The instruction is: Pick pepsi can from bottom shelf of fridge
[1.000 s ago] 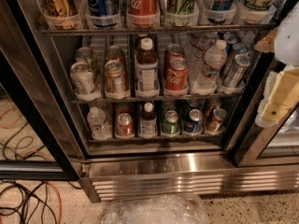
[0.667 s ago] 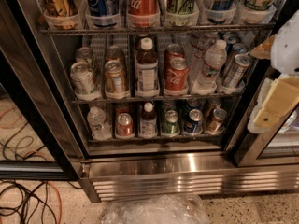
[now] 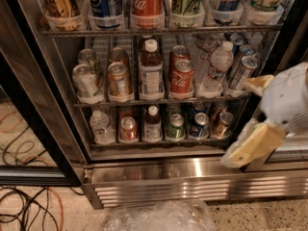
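my pincer (image 3: 239,121) hangs at the right edge of the fridge (image 3: 192,171), outside the open door, level with the lower racks. its two pale yellow fingers (image 3: 253,146) are spread wide apart and have hold of nothing. the pepsi can (image 3: 198,125) stands upright in a cup holder on the bottom shelf (image 3: 144,143), between a green can (image 3: 175,126) and a brown can (image 3: 222,124), left of my pincer and apart from it.

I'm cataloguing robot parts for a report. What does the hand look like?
The hand, at the view's right edge beside the fridge, has a rounded white body and two blunt, pale-yellow fingers. No cables or markings show on it.
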